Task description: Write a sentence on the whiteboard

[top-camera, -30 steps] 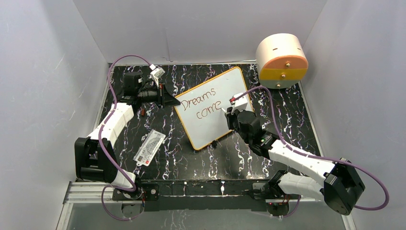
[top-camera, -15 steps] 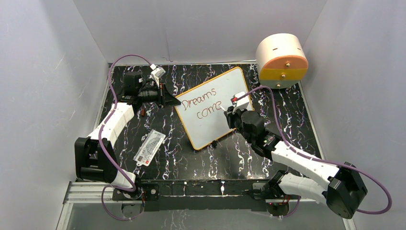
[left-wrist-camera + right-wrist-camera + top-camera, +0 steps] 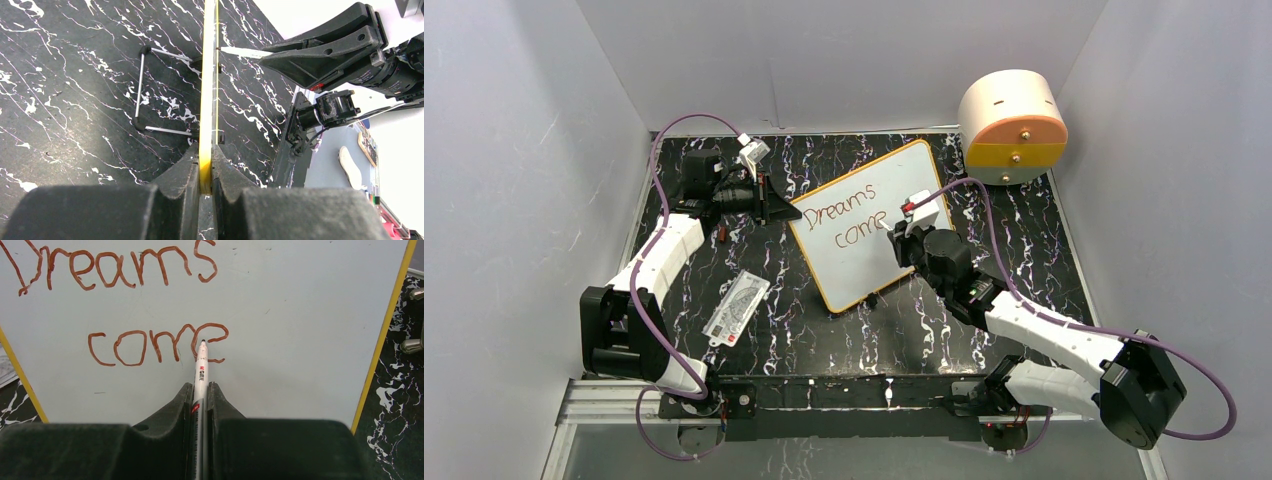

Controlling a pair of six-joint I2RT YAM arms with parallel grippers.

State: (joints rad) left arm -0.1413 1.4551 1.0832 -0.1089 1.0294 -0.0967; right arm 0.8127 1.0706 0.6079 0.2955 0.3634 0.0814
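The right end effector is clamped on the marker, whose long axis runs straight ahead, tip at the last "e" of the sentence. Bare whiteboard lies back toward its fingers. The left end effector pinches the board's edge.

Bright, even, diffuse light; faint soft shadows; wrist views blurred along the bottom.
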